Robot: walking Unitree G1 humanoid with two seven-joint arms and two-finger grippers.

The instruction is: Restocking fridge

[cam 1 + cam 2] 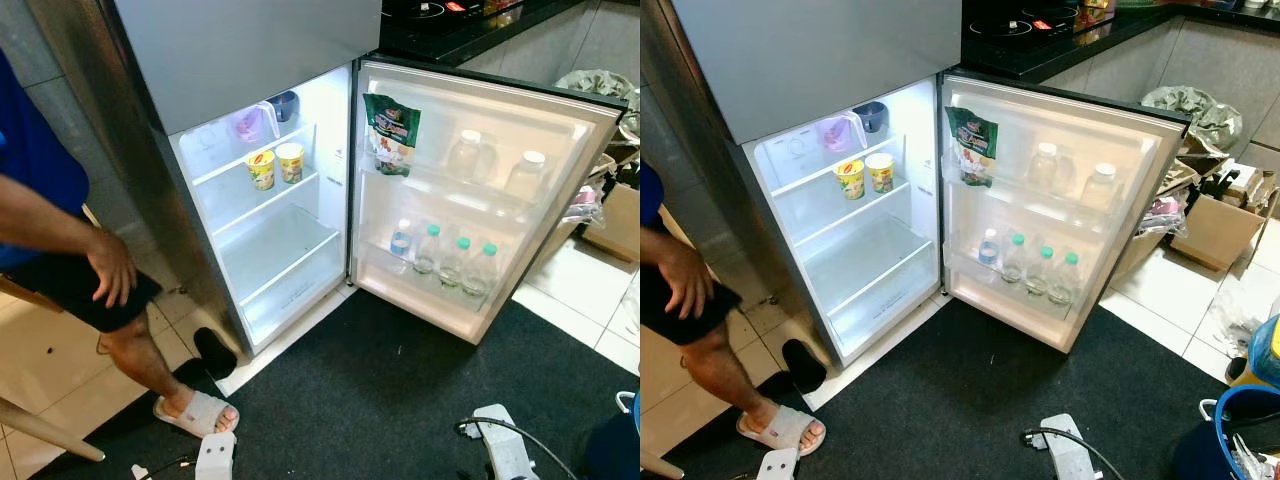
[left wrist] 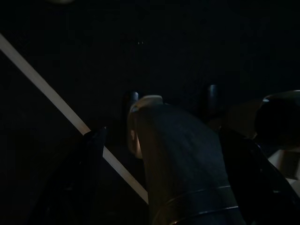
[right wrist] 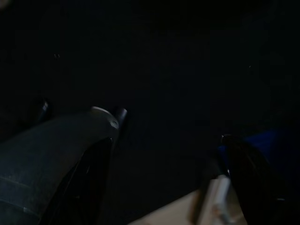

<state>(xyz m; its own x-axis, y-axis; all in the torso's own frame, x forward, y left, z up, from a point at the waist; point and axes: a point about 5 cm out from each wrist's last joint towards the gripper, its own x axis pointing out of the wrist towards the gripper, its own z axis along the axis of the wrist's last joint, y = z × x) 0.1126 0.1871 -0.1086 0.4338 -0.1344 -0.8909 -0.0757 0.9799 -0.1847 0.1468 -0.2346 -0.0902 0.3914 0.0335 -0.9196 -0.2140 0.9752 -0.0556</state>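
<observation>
Fridge (image 1: 300,240) stood with its lower door (image 1: 480,200) swung fully open to the right. On the upper inner shelf sat two yellow cups (image 1: 275,163), side by side; behind them on the top shelf, a clear jug (image 1: 252,123) and a dark blue cup (image 1: 284,104). The lower shelves were bare. The door's upper rack held a green pouch (image 1: 392,133) and two clear jars (image 1: 495,160); the lower rack held four water bottles (image 1: 445,258) in a row. A person sat at left, one hand (image 1: 112,268) against the thigh, sandalled foot (image 1: 197,412) on the black mat (image 1: 400,400).

Left gripper (image 2: 168,154) and right gripper (image 3: 164,154) hung in the dark; I could not tell how far either was open, nor whether it held anything.
</observation>
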